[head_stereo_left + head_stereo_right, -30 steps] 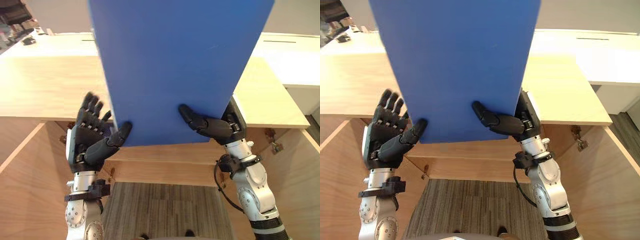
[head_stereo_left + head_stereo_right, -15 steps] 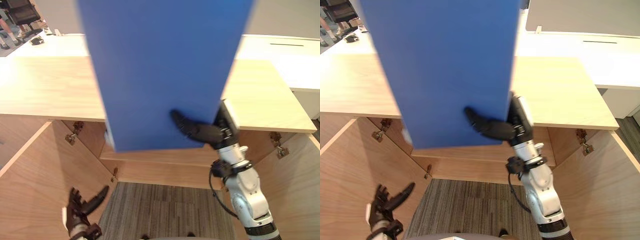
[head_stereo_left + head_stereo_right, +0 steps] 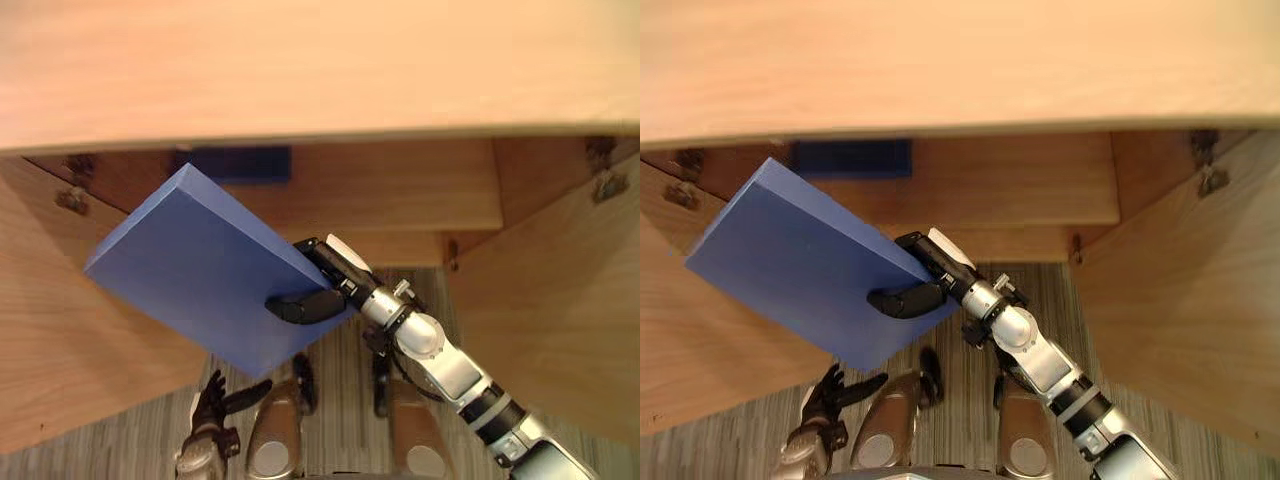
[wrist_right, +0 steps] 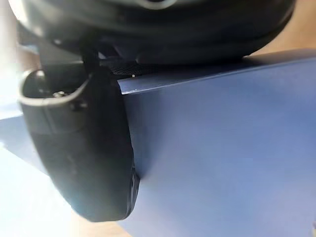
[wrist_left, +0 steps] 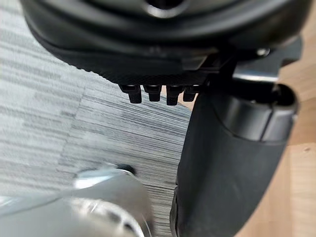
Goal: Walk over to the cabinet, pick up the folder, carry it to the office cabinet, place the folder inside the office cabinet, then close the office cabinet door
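Note:
The blue folder (image 3: 200,270) hangs tilted just below the wooden top of the office cabinet (image 3: 320,70), in front of its open inside. My right hand (image 3: 315,295) is shut on the folder's lower right corner. In the right wrist view its thumb (image 4: 84,148) presses on the blue face (image 4: 222,148), and the fingers lie behind the folder. My left hand (image 3: 212,400) hangs low over the carpet, apart from the folder, with its fingers (image 5: 158,94) relaxed and holding nothing.
Both cabinet doors stand open: the left door (image 3: 60,340) close beside the folder, the right door (image 3: 560,300) further off. A dark blue item (image 3: 240,163) stands at the back of the cabinet, under the top. Striped carpet (image 3: 340,400) lies below.
The view has tipped down towards the cabinet opening. The left hand let go of the folder and dropped low. The right hand alone has lowered the folder from upright to tilted under the top.

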